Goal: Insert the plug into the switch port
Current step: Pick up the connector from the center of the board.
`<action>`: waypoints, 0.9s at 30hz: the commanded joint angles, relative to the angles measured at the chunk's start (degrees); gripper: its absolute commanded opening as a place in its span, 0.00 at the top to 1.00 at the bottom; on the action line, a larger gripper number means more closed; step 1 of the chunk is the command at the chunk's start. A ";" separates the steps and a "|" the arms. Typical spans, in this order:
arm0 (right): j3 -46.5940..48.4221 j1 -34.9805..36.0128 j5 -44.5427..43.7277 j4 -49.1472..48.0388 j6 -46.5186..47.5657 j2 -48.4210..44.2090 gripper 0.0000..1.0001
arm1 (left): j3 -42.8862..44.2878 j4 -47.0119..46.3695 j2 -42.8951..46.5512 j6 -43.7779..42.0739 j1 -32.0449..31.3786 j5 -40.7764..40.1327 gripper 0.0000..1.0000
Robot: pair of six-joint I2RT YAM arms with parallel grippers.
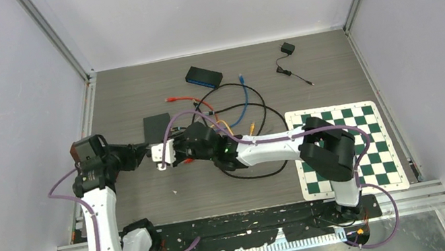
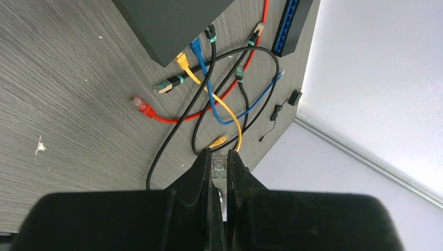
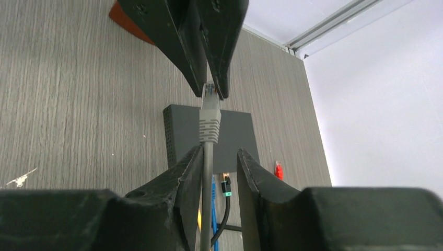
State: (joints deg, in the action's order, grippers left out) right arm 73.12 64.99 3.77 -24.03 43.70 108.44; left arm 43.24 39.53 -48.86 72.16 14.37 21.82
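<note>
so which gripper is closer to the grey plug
Left. The left gripper is shut on the grey plug; the right gripper is open, straddling its cable just behind.

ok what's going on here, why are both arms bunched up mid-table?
Looks like a handover of the grey Ethernet cable's clear plug. The left gripper is shut on the plug's tip, while the right gripper sits open around the cable just behind the grey boot. The dark grey switch box lies on the table beyond, with other coloured cables plugged in. This plug is not yet inserted.

Even bright light, blurred foreground
</note>
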 commanded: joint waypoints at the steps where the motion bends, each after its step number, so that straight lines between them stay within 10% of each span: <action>1: 2.92 0.96 0.28 -4.06 2.14 0.59 0.64 | -0.08 0.72 1.13 1.36 0.22 -0.22 1.00; 21: 3.70 2.44 -0.12 -5.79 6.45 2.60 0.79 | 0.88 2.35 0.88 1.38 0.23 0.71 1.00; 27: 4.22 2.88 -1.71 -5.06 8.03 3.74 0.70 | 1.23 3.00 0.81 1.09 0.30 0.69 1.00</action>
State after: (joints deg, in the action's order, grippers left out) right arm 74.70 67.09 3.55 -26.15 49.78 111.42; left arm 43.24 41.69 -48.25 73.28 14.44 21.26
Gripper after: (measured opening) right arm 0.266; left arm 0.077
